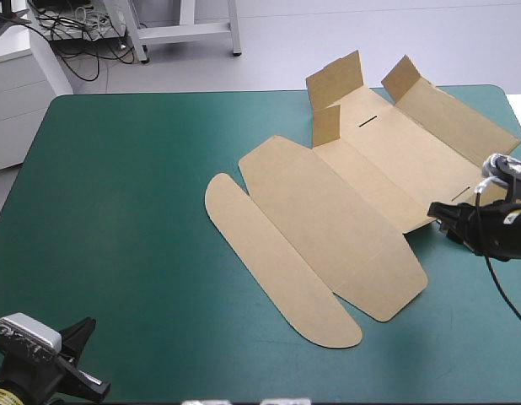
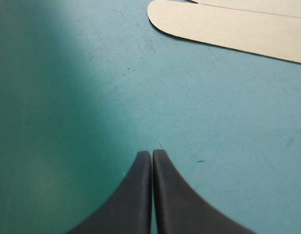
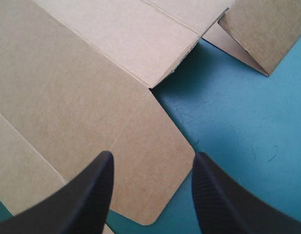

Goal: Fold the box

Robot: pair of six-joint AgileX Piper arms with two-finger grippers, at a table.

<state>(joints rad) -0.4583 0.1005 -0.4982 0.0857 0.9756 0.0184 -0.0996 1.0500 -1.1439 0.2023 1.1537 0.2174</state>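
We see the brown box (image 1: 345, 228) lying mostly flat on the right half of the teal-green cover (image 1: 117, 211). Its long rounded flap points toward the near edge, and small flaps stand raised at its far end. Our right gripper (image 3: 150, 161) holds its black fingers apart in the air, well above the box's near right end. Our left gripper (image 2: 152, 153), fingers pressed together, sits near the near left corner, with broad bare cover between it and the box.

Box (image 2: 228, 24) mostly cropped (left wrist view).
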